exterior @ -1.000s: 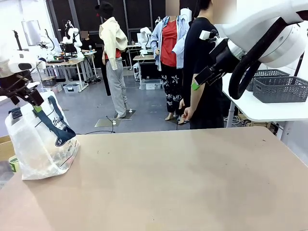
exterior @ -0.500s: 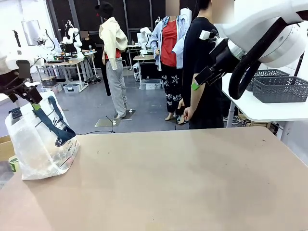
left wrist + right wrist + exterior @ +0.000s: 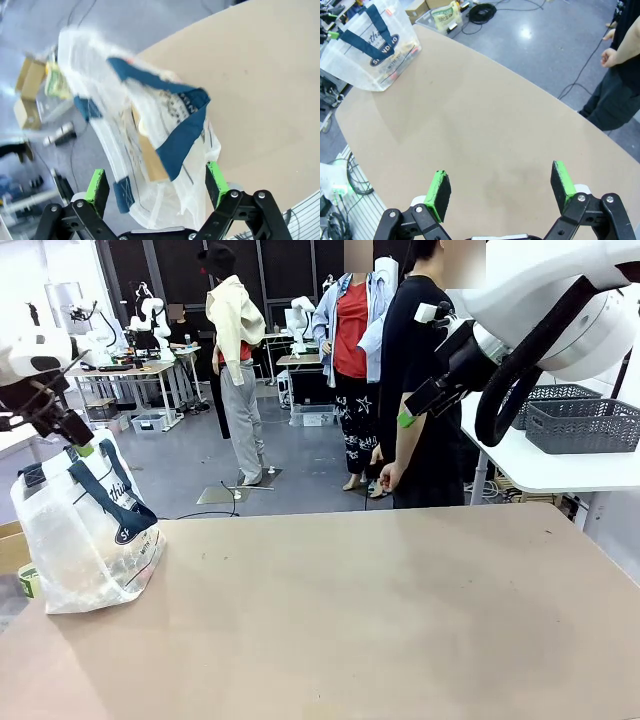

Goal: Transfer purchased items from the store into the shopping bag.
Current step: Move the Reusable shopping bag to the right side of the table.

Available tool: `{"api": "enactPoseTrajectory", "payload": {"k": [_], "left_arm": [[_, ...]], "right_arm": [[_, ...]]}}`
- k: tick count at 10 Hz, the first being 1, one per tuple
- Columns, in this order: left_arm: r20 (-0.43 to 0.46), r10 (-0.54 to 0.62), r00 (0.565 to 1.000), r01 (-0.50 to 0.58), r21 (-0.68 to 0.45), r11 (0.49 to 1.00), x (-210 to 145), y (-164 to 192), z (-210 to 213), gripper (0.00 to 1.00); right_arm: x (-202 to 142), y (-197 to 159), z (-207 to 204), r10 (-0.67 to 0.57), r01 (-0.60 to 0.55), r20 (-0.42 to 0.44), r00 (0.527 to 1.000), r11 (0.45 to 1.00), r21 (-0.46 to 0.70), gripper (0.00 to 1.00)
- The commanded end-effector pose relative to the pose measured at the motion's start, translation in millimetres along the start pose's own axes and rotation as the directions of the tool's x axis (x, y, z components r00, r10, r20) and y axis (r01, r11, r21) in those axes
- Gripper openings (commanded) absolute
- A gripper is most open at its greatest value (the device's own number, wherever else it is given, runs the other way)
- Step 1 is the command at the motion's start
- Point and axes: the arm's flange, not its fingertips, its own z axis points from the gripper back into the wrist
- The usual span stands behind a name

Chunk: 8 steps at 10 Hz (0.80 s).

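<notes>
left gripper (image 3: pixel 82 452): my jaws wide, empty; risen since earlier, off the shopping bag (image 3: pixel 85 540)
right gripper (image 3: pixel 501 192): wide, empty; unmoved

Your left gripper (image 3: pixel 156 185) hangs raised with its jaws spread wide and nothing between the green pads (image 3: pixel 96 184). Your right gripper (image 3: pixel 501 187) is likewise wide open and empty, held high.
</notes>
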Motion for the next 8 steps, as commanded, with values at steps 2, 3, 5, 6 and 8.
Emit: {"api": "enactPoseTrajectory", "payload": {"k": [2, 3, 5, 6, 8], "left_arm": [[0.078, -0.194, 0.978, 0.204, -0.152, 0.967, 0, 2, 3, 1.00], [0.129, -0.225, 0.966, 0.247, -0.197, 0.949, 5, 0, 0, 1.00], [0.268, -0.252, 0.930, 0.333, -0.322, 0.886, 14, -4, 2, 1.00], [0.308, -0.239, 0.921, 0.348, -0.371, 0.861, 18, -3, 0, 1.00], [0.397, -0.195, 0.897, 0.369, -0.430, 0.824, 24, -1, 5, 1.00]], "right_arm": [[-5, 1, 0, 0.007, -0.007, -0.011, 1.000, 1.000, -0.010, 1.00], [-5, 1, 0, 0.007, -0.007, -0.011, 1.000, 1.000, -0.010, 1.00], [-5, 1, 0, 0.007, -0.007, -0.011, 1.000, 1.000, -0.010, 1.00], [-5, 1, 0, 0.007, -0.007, -0.011, 1.000, 1.000, -0.010, 1.00], [-5, 1, 0, 0.007, -0.007, -0.011, 1.000, 1.000, -0.010, 1.00]]}}
